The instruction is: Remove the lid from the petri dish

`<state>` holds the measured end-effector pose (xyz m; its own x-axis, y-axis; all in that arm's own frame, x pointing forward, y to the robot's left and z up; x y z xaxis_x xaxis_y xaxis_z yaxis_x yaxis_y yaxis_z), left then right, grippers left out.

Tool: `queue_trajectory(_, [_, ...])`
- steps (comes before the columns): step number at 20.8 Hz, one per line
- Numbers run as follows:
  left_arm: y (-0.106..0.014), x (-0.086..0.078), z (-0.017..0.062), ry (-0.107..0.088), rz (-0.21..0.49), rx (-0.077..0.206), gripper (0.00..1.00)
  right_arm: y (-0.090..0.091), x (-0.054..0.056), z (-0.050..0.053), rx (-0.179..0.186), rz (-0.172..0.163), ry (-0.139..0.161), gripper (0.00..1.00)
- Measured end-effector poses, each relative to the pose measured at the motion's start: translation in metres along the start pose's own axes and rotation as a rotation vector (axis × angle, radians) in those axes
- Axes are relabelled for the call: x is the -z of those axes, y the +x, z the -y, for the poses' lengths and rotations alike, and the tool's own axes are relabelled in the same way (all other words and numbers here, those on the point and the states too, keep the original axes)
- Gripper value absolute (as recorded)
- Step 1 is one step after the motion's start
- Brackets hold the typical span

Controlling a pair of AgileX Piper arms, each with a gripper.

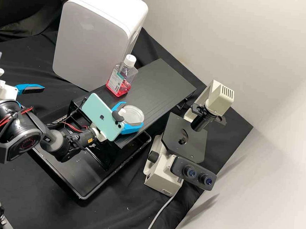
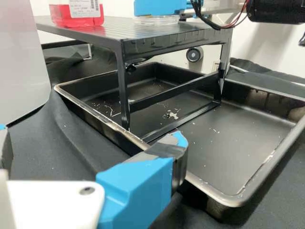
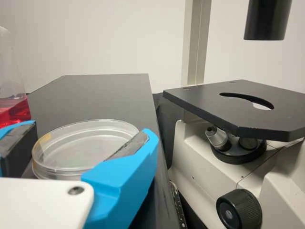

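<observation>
A clear petri dish [image 1: 132,114] with its lid on sits near the front end of the black raised platform [image 1: 162,87]. My right gripper [image 1: 127,119] holds it from the side, one blue finger against each side of the rim. Up close, the lidded dish [image 3: 83,145] lies between the fingers [image 3: 126,164] of my right gripper [image 3: 81,160] and still rests on the platform. My left gripper [image 1: 27,94] hangs over the black cloth at the bench's far left, well away from the dish. It [image 2: 90,138] stands open with nothing between its fingers.
A bottle of red liquid [image 1: 122,76] stands about midway along the platform's left edge, beside a large white box [image 1: 99,32]. The platform stands in a shallow black tray [image 1: 94,180]. A microscope [image 1: 186,145] stands close to the right of the dish.
</observation>
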<state>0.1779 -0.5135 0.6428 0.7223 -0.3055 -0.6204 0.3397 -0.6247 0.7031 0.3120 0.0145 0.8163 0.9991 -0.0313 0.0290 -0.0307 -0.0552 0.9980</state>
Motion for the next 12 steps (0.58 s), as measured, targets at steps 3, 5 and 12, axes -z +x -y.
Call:
queue_trajectory(3, [0.0,0.0,0.0,0.0,0.0,0.0,1.0,0.0,-0.0001,-0.0001,-0.001,0.001,0.001,0.0])
queue_trajectory(5, [0.0,0.0,0.0,0.0,0.0,0.0,1.0,0.0,-0.0001,-0.0001,-0.002,0.001,0.001,0.0])
queue_trajectory(12, [0.0,0.0,0.0,0.0,0.0,0.0,1.0,-0.0019,0.0026,0.0009,0.002,-0.006,0.003,0.0])
